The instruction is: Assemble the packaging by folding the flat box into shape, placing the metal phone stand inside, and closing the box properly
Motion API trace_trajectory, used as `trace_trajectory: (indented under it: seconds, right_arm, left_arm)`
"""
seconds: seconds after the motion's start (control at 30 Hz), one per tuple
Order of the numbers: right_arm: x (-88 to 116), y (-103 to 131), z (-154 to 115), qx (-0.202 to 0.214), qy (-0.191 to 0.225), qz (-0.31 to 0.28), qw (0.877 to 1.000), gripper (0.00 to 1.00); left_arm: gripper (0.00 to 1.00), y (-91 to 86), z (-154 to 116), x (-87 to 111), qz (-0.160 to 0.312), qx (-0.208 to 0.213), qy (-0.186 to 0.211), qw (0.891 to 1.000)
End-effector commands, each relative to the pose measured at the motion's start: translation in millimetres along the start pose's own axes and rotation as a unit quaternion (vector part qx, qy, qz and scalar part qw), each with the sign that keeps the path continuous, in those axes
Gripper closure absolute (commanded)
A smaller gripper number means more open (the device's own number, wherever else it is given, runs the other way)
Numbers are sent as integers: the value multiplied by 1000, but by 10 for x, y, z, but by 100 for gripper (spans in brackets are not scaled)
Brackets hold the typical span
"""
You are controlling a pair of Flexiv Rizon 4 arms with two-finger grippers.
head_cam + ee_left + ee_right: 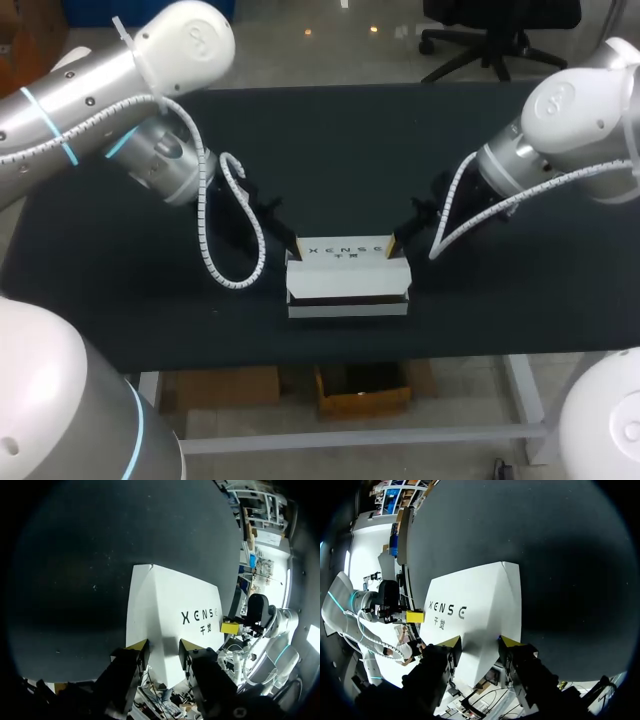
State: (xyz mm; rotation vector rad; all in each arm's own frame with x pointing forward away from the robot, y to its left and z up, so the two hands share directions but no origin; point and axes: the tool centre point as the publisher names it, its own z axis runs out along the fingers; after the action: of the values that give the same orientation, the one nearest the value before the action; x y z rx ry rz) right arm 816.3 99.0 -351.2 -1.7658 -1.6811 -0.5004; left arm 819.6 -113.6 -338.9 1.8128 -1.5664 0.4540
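Black table surface [330, 140] fills the workspace, with both arms entering from opposite sides. Left arm [110, 90] and right arm [570, 130] angle inward and downward toward the middle. White box [348, 275] sits between them, near the table's front edge at mid-width, partly formed, with its printed panel facing upward. A fold line separates this panel from a narrower side face. Left gripper [162, 650] is at the box's left end and right gripper [481, 642] at its right end, each facing the other across the printed panel. On both grippers the fingers are parted at a medium gap, with the panel's end showing between them. No two-sided clamp on the box is visible. Yellow tips [136, 646] lie at the panel's left and right ends, by its far part.
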Motion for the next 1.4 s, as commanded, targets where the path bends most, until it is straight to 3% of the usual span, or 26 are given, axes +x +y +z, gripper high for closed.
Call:
trace_trajectory:
  seconds: [0.03, 1.4]
  right_arm:
    - [38, 13, 8, 5, -1, 2, 1000, 55]
    - [120, 69, -16, 23, -4, 42, 999, 56]
  left_arm:
    - [61, -61, 9, 23, -2, -20, 0, 1000]
    - [62, -70, -46, 180, -23, -59, 9, 998]
